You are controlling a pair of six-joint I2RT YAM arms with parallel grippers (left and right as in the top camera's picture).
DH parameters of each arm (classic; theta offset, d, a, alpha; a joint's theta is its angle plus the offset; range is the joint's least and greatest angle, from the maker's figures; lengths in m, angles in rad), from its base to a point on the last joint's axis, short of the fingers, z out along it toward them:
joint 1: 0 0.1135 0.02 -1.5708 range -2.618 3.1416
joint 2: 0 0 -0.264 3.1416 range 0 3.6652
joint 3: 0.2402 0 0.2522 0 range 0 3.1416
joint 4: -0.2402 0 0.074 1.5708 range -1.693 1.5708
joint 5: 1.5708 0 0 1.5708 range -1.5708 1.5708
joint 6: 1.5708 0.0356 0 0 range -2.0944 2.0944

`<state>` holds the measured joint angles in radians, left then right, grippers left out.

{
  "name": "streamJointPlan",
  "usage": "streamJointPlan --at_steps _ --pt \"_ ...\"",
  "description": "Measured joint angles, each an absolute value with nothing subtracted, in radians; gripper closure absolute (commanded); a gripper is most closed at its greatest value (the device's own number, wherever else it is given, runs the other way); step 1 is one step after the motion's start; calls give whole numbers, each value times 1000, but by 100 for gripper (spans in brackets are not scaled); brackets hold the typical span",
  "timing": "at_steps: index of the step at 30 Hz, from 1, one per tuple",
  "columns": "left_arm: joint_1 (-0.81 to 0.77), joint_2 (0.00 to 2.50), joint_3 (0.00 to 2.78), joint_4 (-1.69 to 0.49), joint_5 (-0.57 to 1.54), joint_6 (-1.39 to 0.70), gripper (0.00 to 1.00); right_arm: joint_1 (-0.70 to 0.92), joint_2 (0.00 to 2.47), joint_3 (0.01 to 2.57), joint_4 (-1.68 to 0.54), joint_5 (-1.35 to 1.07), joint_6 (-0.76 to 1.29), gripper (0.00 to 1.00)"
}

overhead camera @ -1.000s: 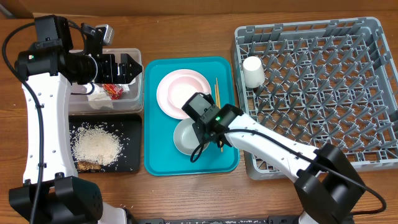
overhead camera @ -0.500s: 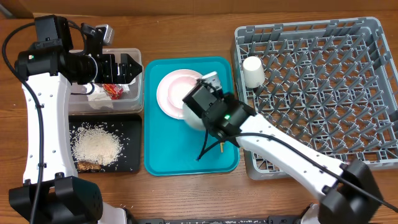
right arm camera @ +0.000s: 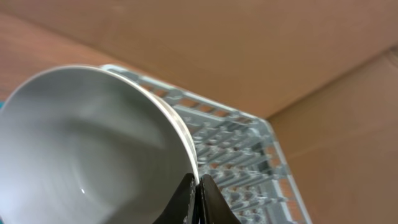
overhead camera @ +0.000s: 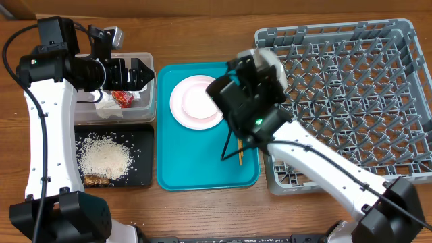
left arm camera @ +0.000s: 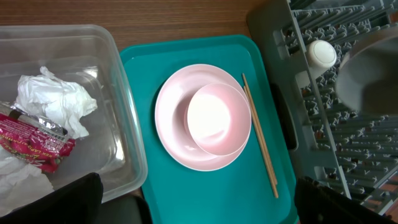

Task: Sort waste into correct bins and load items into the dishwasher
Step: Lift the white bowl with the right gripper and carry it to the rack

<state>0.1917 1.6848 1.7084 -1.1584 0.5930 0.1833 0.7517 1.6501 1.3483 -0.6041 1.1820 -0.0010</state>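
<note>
My right gripper [right arm camera: 196,186] is shut on the rim of a white bowl [right arm camera: 87,143]. It holds the bowl tilted in the air over the far-left corner of the grey dish rack [overhead camera: 324,28]. The bowl [overhead camera: 268,57] and arm hide the white cup from overhead, but the cup [left arm camera: 322,55] shows in the rack in the left wrist view. A pink bowl [left arm camera: 217,118] sits on the pink plate [left arm camera: 180,137] on the teal tray, chopsticks [left arm camera: 260,143] beside them. Over the clear tub [overhead camera: 150,101] hovers my left gripper [overhead camera: 145,73], open and empty.
The clear tub holds crumpled napkins [left arm camera: 53,99] and a red wrapper [left arm camera: 34,146]. In front of it the black tray [overhead camera: 145,158] carries loose rice [overhead camera: 104,158] and brown scraps. The teal tray [overhead camera: 202,169] lies between the bins and the rack.
My right arm has lifted the white bowl off the teal tray and carried it up and to the right, toward the rack's corner. The left arm has not moved.
</note>
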Motion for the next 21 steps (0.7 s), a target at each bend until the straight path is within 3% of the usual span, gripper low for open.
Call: streamJointPlan --at_steps 9,21 --pt "192 1685 1708 -1158 593 183 0 509 1650 1348 -500 1221 -66 96" --pt "192 1685 1708 -1158 593 183 0 154 1650 1348 -284 1063 -302 96"
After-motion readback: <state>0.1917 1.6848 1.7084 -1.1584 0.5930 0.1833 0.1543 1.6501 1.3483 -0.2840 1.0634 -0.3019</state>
